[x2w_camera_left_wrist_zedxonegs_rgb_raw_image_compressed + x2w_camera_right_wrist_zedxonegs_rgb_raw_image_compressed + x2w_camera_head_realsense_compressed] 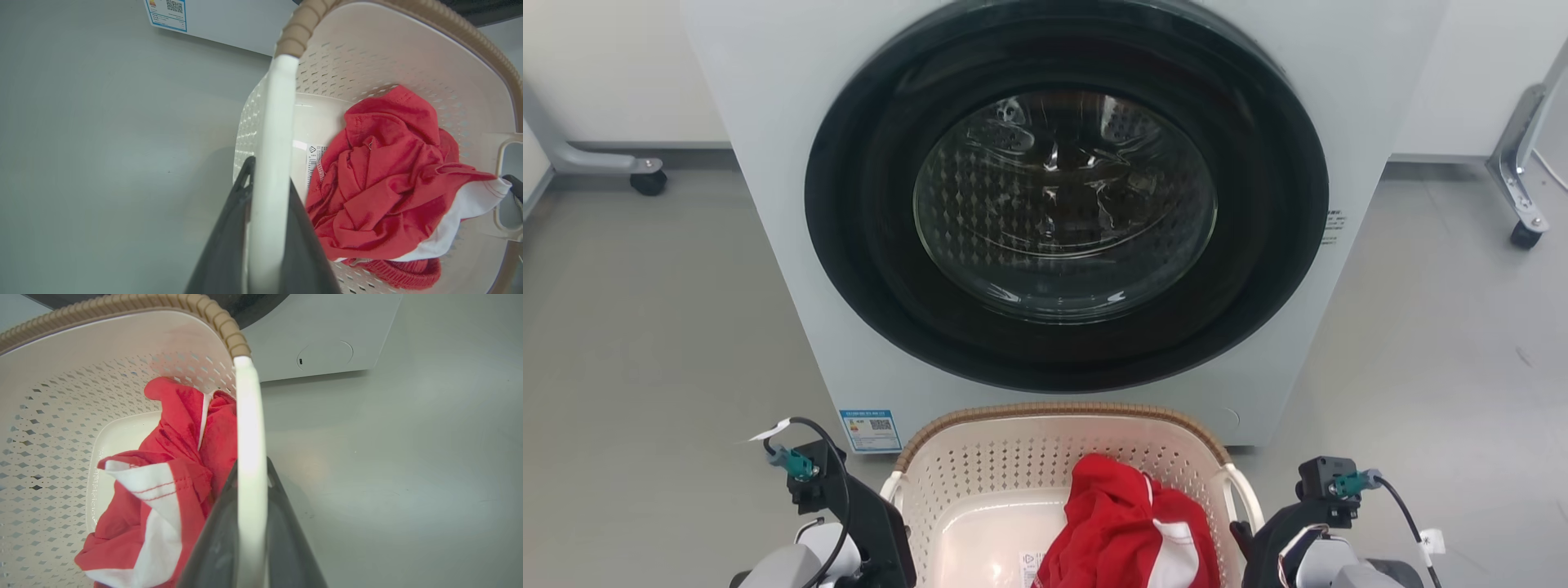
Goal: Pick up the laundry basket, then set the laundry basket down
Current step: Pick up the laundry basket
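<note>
The left pincer (269, 183) pinches the left white handle (274, 114) between its two dark fingers, and the right pincer (251, 469) pinches the right white handle (248, 416) the same way. Each handle is a thin, smooth, slightly curved plastic strap, so the hold looks narrow and apt to pivot. To do the carry well, I judge both arms should rise and lower at one rate, so the laundry basket (1013, 465) neither tilts nor twists free. Its cream walls are pierced with small diamond holes, its bottom is smooth and solid, and its rim (1054, 408) is brown and woven-looking. A crumpled red-and-white garment (1123, 523), soft and light, lies toward its right side. The basket is over the grey floor (645, 327), just before the washing machine (768, 163); whether it rests on the floor I cannot tell.
</note>
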Robot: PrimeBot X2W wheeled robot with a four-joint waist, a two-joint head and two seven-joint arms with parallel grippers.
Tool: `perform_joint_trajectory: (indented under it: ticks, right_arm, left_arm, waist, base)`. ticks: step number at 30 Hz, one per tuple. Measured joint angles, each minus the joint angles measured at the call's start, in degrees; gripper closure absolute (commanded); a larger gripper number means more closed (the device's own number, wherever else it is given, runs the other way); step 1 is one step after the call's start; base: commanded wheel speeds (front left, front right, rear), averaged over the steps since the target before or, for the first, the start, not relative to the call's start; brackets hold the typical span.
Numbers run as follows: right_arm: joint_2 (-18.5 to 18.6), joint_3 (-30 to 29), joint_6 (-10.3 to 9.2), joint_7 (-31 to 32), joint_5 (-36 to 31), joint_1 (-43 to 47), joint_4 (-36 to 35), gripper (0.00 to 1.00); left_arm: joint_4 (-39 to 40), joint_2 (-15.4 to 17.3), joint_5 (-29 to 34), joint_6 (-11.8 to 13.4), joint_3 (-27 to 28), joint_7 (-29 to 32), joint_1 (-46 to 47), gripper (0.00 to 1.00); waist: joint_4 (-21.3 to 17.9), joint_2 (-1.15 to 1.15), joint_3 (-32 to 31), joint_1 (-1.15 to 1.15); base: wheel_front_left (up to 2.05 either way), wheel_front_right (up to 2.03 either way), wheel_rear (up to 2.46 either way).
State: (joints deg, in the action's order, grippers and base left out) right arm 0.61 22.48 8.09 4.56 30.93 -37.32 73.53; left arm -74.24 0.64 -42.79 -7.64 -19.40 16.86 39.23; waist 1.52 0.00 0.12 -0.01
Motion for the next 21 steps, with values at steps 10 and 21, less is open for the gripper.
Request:
perform_joint_trajectory:
  ticks: [10, 21]
  right_arm:
    - [-0.09, 0.02, 0.01, 2.53, 1.34, 2.04, 0.24, 1.0]
    - [-0.12, 0.13, 0.02, 4.32, 1.91, 2.77, 0.25, 1.0]
  left_arm:
    - [-0.08, -0.01, -0.49, 0.01, 0.13, 1.21, -2.72, 1.0]
    - [-0.11, 0.0, -0.98, 0.09, 0.38, 2.21, -3.63, 1.0]
  waist:
    - [0.16, 0.0, -2.11, 0.01]
    - [0.15, 0.01, -2.88, 0.01]
  base:
    - [0.0, 0.0, 0.0]
    - [0.0, 0.0, 0.0]
